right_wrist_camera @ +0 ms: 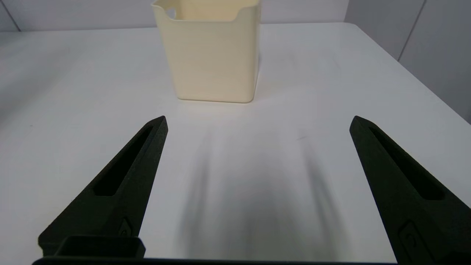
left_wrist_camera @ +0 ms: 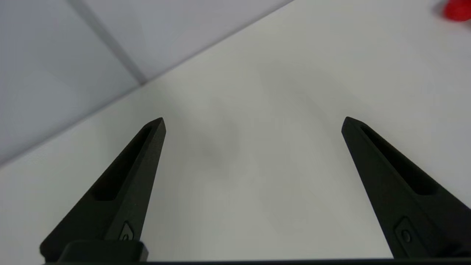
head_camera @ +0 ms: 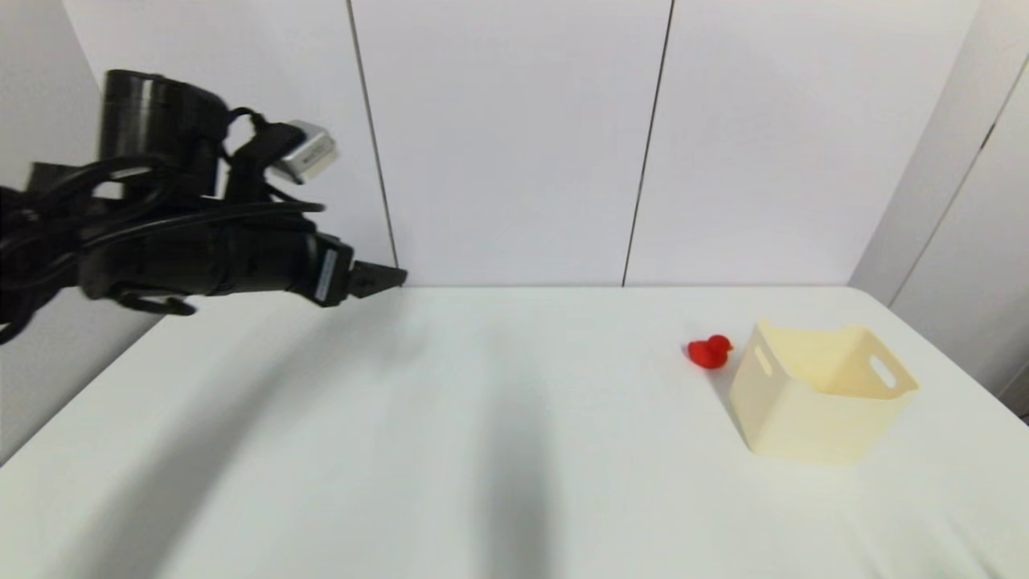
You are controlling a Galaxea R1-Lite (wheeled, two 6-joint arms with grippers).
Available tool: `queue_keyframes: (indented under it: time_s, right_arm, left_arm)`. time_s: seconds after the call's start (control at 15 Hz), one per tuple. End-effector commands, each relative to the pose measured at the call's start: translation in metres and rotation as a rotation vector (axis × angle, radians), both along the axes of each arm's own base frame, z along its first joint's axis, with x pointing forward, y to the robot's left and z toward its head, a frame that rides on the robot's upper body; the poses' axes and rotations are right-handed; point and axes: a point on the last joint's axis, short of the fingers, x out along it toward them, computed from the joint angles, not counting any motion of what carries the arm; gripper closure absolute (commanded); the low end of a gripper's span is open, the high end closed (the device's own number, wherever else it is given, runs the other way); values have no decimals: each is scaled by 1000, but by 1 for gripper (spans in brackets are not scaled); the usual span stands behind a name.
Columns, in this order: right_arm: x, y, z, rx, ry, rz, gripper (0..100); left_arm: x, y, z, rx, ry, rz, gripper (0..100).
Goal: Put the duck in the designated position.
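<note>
The duck (head_camera: pixel 710 351) sits on the white counter (head_camera: pixel 450 450), over on the robot's right side and toward the back, just beside the left wall of a cream bin (head_camera: pixel 820 398). Whether it touches the bin is hard to say from here; it looks a hair apart. The bin stands upright with its open top showing slot handles.

The left gripper (head_camera: pixel 386 278) hangs in the air over the far left part of the counter, pointing across toward the right, well apart from the duck. Its fingers (left_wrist_camera: pixel 136 176) are spread wide with nothing between them; the duck shows only as a red blur at the far corner of that wrist view.

The right gripper (right_wrist_camera: pixel 257 121) hovers low over the counter, facing the bin, fingers likewise wide apart and holding nothing.
</note>
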Motion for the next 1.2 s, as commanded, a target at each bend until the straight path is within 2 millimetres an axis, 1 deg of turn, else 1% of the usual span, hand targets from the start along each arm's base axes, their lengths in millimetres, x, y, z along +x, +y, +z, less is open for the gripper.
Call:
queue_keyframes:
  time_s: [0.07,0.2,0.27,0.33,0.53,0.67,0.8,0.93,1.0,1.2]
  right_arm:
    - [0,0,0,0,1,0,0]
    - [0,0,0,0,1,0,0]
    - [0,0,0,0,1,0,0]
    - [0,0,0,0,1,0,0]
    - [0,0,0,0,1,0,0]
    - [0,0,0,0,1,0,0]
    - [0,0,0,0,1,0,0]
    - [0,0,0,0,1,0,0]
    - [0,0,0,0,1,0,0]
    - [0,0,0,0,1,1,0]
  left_arm:
    - [-103,78,-9,-15,-35,231,0]
    - [-135,85,-16,-44,-60,259,0]
    - [-144,86,-18,-52,-73,261,0]
    - [-160,88,-20,-57,-100,261,0]
    - [-188,92,-21,-75,-215,271,0]
    - [-210,96,-30,-96,-330,306,0]
    - [-231,98,-49,-108,-371,311,0]
    - [-252,99,-77,-115,-403,311,0]
    - [-259,99,-88,-121,-420,311,0]
    - [-269,99,-109,-140,-457,329,0]
